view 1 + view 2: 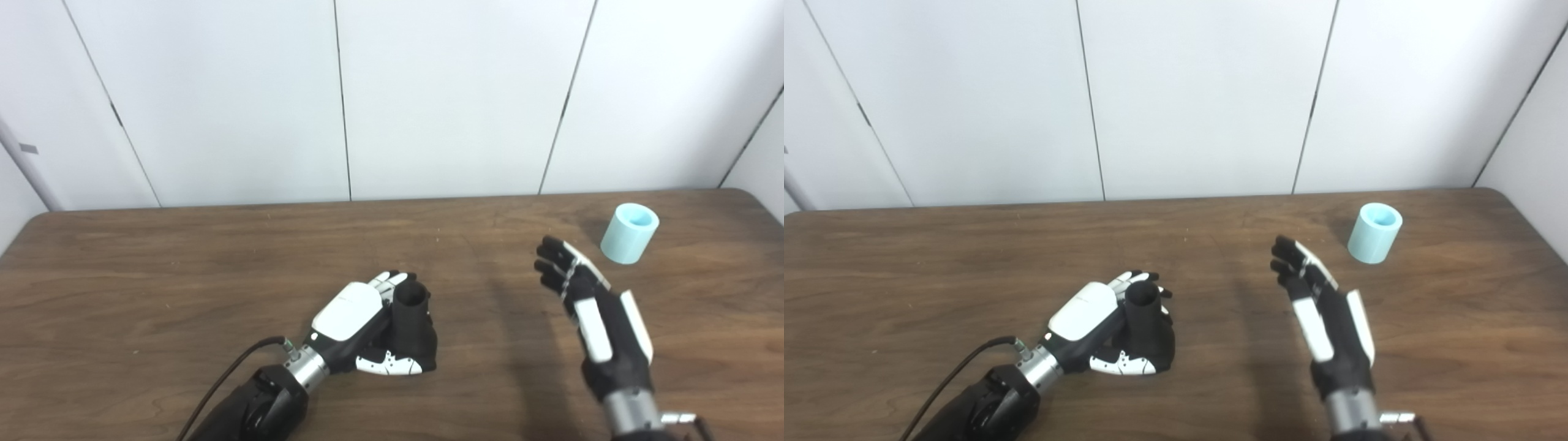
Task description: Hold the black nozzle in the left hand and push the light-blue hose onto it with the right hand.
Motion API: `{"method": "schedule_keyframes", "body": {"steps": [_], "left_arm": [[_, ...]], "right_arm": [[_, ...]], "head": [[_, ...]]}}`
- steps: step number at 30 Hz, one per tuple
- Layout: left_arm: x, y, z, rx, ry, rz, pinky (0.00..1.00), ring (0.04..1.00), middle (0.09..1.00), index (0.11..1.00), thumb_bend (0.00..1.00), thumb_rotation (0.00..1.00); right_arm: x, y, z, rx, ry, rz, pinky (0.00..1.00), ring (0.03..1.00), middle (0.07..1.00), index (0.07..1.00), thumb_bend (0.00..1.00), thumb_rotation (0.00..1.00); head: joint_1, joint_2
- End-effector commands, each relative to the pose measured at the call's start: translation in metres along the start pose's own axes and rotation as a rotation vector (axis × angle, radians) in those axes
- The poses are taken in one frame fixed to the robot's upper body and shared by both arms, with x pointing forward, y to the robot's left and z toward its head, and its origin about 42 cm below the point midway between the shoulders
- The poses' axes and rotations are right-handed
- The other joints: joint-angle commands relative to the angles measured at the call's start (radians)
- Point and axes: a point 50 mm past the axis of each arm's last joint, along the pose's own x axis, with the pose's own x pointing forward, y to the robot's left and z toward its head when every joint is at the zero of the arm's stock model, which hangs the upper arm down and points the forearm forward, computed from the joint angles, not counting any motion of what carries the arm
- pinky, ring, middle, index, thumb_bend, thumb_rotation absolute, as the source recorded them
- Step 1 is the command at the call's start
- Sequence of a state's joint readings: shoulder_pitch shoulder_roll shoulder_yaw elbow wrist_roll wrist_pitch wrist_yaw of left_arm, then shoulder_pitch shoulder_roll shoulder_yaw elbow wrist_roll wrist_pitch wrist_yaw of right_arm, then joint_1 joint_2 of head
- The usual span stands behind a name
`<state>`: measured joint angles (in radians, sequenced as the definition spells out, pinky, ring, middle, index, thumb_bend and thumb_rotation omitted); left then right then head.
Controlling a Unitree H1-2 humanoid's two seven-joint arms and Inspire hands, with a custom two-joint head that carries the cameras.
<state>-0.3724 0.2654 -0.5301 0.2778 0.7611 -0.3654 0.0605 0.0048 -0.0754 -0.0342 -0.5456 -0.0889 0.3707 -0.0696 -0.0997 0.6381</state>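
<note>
The left hand (373,324) grips the black nozzle (411,306) upright, mouth exposed for mating. The right hand (591,306), fingers spread and empty, hovers short of the light-blue hose (629,233) standing just beyond its fingertips on the worktop (184,275).

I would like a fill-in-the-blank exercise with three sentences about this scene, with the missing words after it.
1. The left hand is closed around the ____ plastic nozzle.
2. The short light-blue cylindrical hose stands on the brown wooden table, beyond the ____ hand.
3. The right hand is open and holds ____.

Missing words: black; right; nothing
</note>
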Motion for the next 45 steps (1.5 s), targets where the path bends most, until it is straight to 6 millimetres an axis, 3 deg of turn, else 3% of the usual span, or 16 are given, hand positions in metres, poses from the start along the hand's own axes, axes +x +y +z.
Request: {"method": "schedule_keyframes", "body": {"steps": [1,4,13,17,22,30,37,42,45], "left_arm": [[-0.040,-0.059,-0.003,-0.070,0.093,-0.147,0.98,0.950,0.836,0.555,0.51,0.75],[-0.041,-0.058,-0.004,-0.071,0.093,-0.146,0.98,0.950,0.836,0.556,0.51,0.75],[-0.045,-0.055,-0.007,-0.068,0.095,-0.140,0.95,0.942,0.830,0.520,0.51,0.75],[-0.045,-0.054,-0.007,-0.066,0.093,-0.140,0.94,0.943,0.830,0.525,0.50,0.75],[-0.047,-0.052,-0.007,-0.064,0.093,-0.142,0.95,0.943,0.831,0.527,0.50,0.75],[-0.050,-0.048,-0.013,-0.064,0.103,-0.150,0.95,0.947,0.831,0.521,0.50,0.75],[-0.048,-0.044,-0.010,-0.078,0.114,-0.157,0.96,0.949,0.828,0.529,0.49,0.73],[-0.044,-0.040,-0.006,-0.092,0.122,-0.158,0.97,0.951,0.828,0.538,0.49,0.74],[-0.044,-0.040,-0.006,-0.099,0.127,-0.159,0.97,0.954,0.829,0.529,0.49,0.74]], "right_arm": [[0.020,-0.021,0.025,-0.117,-0.100,-0.016,0.74,0.769,0.784,0.788,0.62,0.71],[0.040,-0.041,0.038,-0.227,-0.122,-0.026,0.75,0.788,0.782,0.752,0.66,0.59],[0.092,-0.077,0.073,-0.447,-0.188,-0.085,0.78,0.796,0.780,0.708,0.71,0.46],[0.121,-0.097,0.090,-0.765,-0.211,-0.137,0.81,0.814,0.801,0.716,0.77,0.43],[0.150,-0.120,0.098,-1.094,-0.311,-0.151,0.74,0.808,0.802,0.728,0.79,0.37],[0.176,-0.150,0.099,-1.160,-0.183,-0.123,0.77,0.782,0.773,0.704,0.83,0.38],[0.198,-0.160,0.089,-1.295,-0.044,-0.100,0.75,0.749,0.741,0.717,0.89,0.33],[0.208,-0.156,0.082,-1.232,0.038,-0.048,0.60,0.722,0.761,0.752,0.95,0.32],[0.213,-0.153,0.075,-1.132,0.059,-0.015,0.57,0.740,0.781,0.771,0.99,0.31]], "head": [[0.009,0.003],[0.008,0.003],[0.012,0.001],[0.022,0.005],[0.011,0.005],[0.013,0.008],[0.007,0.015],[0.009,0.019],[0.010,0.022]]}}
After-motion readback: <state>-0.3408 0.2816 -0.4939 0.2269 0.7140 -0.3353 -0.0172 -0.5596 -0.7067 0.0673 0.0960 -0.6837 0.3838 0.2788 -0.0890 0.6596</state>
